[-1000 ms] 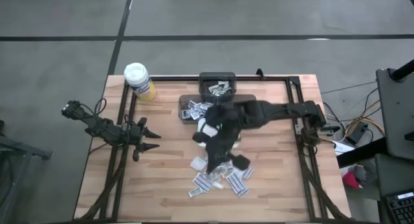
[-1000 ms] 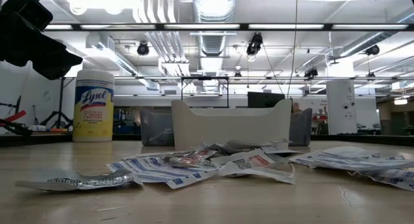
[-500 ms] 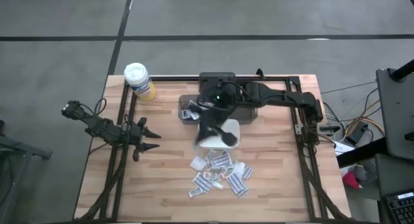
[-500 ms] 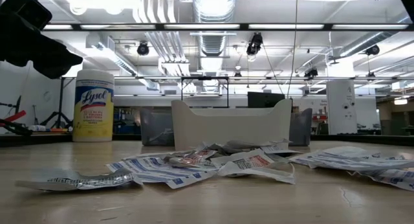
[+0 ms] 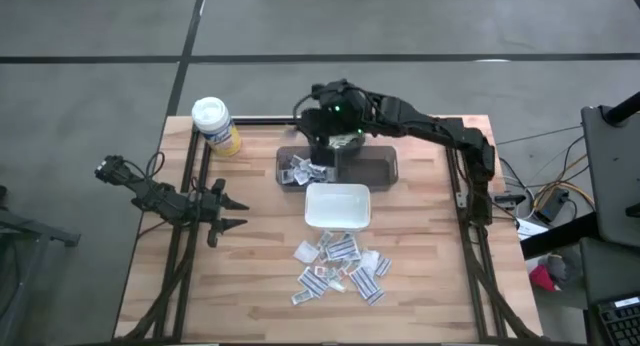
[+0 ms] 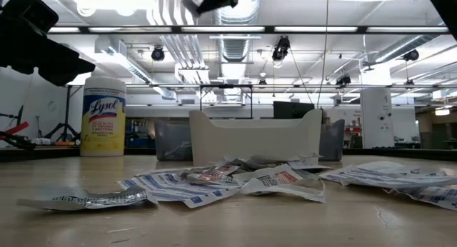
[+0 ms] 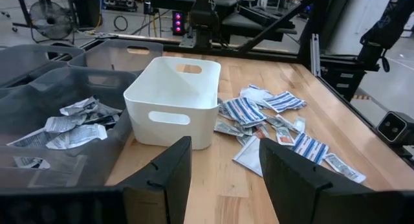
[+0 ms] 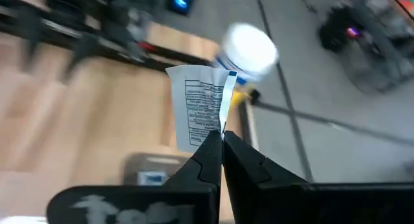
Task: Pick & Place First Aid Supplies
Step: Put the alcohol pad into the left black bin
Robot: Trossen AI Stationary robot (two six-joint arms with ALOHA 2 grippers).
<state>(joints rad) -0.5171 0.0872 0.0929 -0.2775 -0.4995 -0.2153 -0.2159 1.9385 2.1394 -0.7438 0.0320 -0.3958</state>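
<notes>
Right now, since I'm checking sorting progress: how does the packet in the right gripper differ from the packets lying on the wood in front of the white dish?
The held white packet stands upright, pinched in the shut right gripper above the grey bins; the loose packets lie flat in a heap on the wooden table. It is single; they are many, overlapping. Both are small, flat and printed.

A pale wooden tabletop (image 5: 250, 246) framed by black rails (image 5: 196, 176) stands on a grey concrete floor (image 5: 90, 46) crossed by dark seam lines. Seen from table height, the room behind is a broad workshop: a white ceiling with exposed ducts (image 6: 235, 4), pipes and bright strip lights (image 6: 335, 29), and a white pillar (image 6: 377, 117) at the right.
</notes>
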